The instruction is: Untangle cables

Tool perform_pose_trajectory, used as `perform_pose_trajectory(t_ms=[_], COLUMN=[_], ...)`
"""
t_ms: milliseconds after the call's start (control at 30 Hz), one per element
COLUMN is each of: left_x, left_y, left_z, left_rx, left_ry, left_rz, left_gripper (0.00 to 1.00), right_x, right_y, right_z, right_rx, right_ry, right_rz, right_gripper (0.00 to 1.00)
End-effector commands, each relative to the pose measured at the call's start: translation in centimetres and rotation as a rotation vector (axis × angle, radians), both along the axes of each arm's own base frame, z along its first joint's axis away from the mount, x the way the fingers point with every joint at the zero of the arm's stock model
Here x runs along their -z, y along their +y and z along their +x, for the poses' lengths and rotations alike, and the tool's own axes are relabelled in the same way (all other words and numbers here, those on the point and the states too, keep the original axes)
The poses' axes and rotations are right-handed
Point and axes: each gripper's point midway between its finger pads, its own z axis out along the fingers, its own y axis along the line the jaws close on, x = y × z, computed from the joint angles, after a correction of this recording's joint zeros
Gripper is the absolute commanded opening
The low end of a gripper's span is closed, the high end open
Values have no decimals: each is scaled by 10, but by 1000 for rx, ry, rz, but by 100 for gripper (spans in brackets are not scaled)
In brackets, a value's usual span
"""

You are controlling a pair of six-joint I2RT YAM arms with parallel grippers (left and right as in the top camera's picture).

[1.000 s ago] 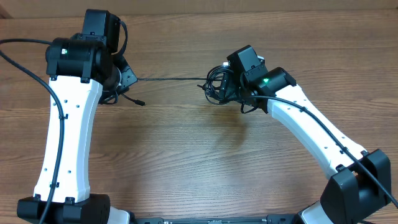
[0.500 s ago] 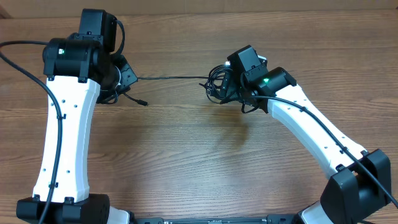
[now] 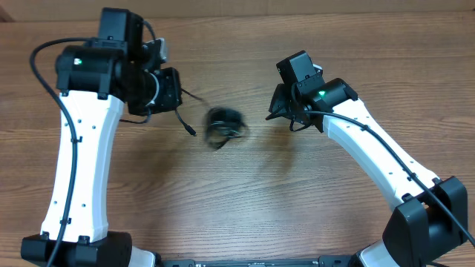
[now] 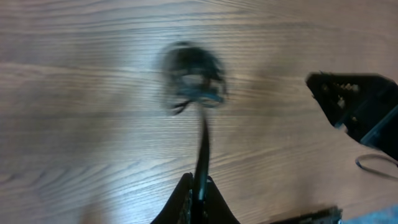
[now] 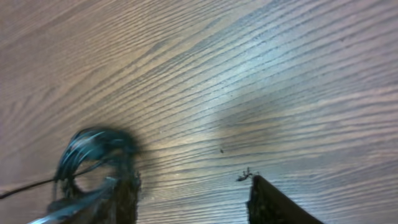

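The cables form one small black bundle [image 3: 223, 124], blurred by motion, in the air between the two arms. In the left wrist view the bundle [image 4: 194, 76] lies ahead of my left gripper [image 4: 200, 183], which is shut on a single strand [image 4: 202, 146] running back from it. Seen from overhead, my left gripper [image 3: 178, 93] sits left of the bundle, and a loose plug end [image 3: 191, 132] trails below it. My right gripper [image 3: 273, 113] stands open to the right of the bundle, apart from it. In the right wrist view the bundle [image 5: 93, 152] lies beside the left finger [image 5: 127, 199], with bare wood between the fingers.
The wooden table [image 3: 245, 193] fills every view. The white arms with their thick black cables stand at the left [image 3: 78, 170] and right [image 3: 378, 159]. The right gripper's black body [image 4: 357, 112] shows at the right edge of the left wrist view.
The bundle has left the right gripper and shot left over the middle of the table. The right gripper let go of it. The left gripper swung right, still holding its strand.
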Motion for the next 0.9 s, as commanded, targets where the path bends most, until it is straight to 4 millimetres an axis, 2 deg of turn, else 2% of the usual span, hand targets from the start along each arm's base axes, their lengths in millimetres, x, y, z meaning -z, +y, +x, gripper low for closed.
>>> perform_pose_trajectory(t_ms=[0,67,100,333,533,733,867], left_x=[-14,-13,-13,-9,-5,0,-4], left_y=[-6,-6,-8,-41,-66,-78,-98], left_z=[-2,-1,-2,-2,0,-4,-15], left_rx=[13,2,8,105,173,206,348], left_ry=[-49,-41,-40,-38,-54,-40,-68], left_rz=[0,0,-8,-45,-44,-44,-69], left_gripper=[4,4,4,4,4,4,4], right_x=[3,3,3,1,2,2,1], right_y=[-1,-1,0,12,12,12,12], right_z=[0,0,-1,0,-1,-2,-1], right_rx=[3,2,0,-28,-28,-27,-28], right_ry=[10,11,12,14,20,21,17], right_rz=[5,9,11,74,71,71,72], right_gripper=[52,54,58,70,73,77,83])
